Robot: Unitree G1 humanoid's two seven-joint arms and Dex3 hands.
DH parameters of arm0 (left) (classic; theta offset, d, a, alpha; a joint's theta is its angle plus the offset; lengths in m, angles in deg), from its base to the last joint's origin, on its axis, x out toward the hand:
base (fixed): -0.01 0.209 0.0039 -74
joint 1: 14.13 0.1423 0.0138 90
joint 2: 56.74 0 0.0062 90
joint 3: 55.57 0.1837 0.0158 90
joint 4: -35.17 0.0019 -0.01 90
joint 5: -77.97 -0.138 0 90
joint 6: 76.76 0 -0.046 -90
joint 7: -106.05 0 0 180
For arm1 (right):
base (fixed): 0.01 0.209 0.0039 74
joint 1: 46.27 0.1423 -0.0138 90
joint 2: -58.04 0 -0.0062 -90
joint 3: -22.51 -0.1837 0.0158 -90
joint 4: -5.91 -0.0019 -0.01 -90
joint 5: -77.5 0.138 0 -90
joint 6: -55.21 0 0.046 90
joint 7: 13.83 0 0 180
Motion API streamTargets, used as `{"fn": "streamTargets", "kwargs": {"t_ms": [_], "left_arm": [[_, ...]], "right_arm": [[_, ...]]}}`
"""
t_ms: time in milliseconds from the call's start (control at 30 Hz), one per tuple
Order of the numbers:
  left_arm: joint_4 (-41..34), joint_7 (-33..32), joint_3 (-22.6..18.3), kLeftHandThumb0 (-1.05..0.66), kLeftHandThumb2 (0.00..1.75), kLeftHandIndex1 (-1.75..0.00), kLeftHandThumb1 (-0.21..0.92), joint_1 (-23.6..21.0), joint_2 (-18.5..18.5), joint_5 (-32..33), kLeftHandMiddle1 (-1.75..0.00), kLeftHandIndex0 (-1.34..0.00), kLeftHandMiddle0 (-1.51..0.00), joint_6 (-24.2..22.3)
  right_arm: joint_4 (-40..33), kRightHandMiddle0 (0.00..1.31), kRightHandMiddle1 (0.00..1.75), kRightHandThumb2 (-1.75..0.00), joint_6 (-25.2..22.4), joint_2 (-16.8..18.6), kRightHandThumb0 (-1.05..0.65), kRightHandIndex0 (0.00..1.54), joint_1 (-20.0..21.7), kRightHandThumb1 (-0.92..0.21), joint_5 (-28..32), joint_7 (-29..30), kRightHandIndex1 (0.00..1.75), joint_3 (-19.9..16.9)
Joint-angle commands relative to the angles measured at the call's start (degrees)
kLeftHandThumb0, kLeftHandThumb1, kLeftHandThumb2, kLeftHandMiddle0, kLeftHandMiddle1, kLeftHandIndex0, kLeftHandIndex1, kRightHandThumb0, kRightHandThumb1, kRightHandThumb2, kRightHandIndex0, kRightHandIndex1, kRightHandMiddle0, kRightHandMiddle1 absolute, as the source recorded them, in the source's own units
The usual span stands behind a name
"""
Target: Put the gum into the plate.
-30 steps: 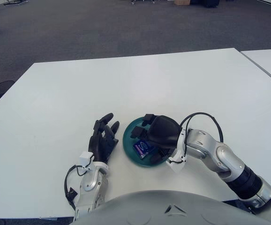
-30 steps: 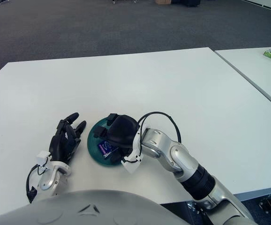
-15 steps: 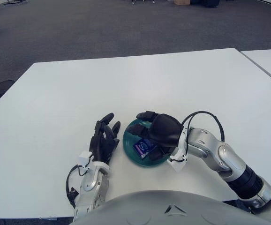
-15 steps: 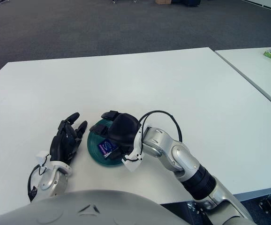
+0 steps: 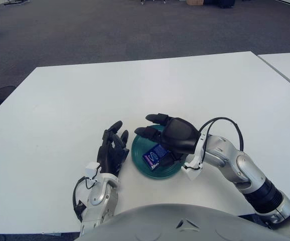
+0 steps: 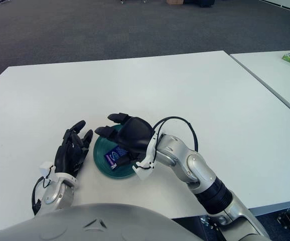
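The gum [image 5: 155, 154], a small dark blue pack with a pale printed face, lies inside the green plate [image 5: 139, 148] in the lower middle of the frame, on the white worktop [image 5: 85, 95]. It sits toward the near side of the dish and looks propped or tilted a little, with its long axis running slantwise from lower left to upper right; whether it lies fully flat cannot be told. The right hand [image 5: 171, 135] hovers over the plate's far and right part, its fingers [image 5: 154, 118] spread out toward the upper left and holding nothing, and the pack shows just below and to the left of the palm, apart from the fingertips, though the thumb side of the hand is close enough that contact there cannot be ruled out. The left hand [image 5: 112, 149] shows just to the left of the plate, fingers relaxed and loosely extended, empty. Judging from how things lie, the placing itself looks done: the pack is within the rim and free of the grasp. What remains would be for the right hand to lift and draw away toward the upper right, and the thing to mind is the thumb side brushing the pack and tipping it out over the near rim.
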Motion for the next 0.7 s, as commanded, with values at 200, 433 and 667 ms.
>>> {"fn": "streamTargets", "kwargs": {"t_ms": [200,433,667], "left_arm": [[3.47,0.77,-0.68,-0.77,0.95,-0.87,0.92,0.74,1.54,-3.98,-0.11,-0.05,-0.46,4.57],[3.53,0.44,-0.34,-0.79,0.92,-0.89,0.92,1.29,1.53,-5.34,-0.12,-0.09,-0.49,5.65],[3.22,-0.78,-0.42,-0.79,0.9,-0.91,0.92,1.89,0.99,-6.63,-0.15,-0.13,-0.54,5.95]], "right_arm": [[4.09,0.0,0.26,-0.92,-11.02,8.54,-1.05,0.12,-5.28,-0.92,17.69,2.71,0.0,-7.74],[6.81,0.0,0.19,-0.84,-16.1,15.66,-1.05,0.04,-10.24,-0.92,34.38,5.58,0.0,-14.67],[10.81,0.0,0.12,-0.86,-15.14,21.9,-1.01,0.01,-13.97,-0.92,41.05,13.9,0.0,-18.8]]}}
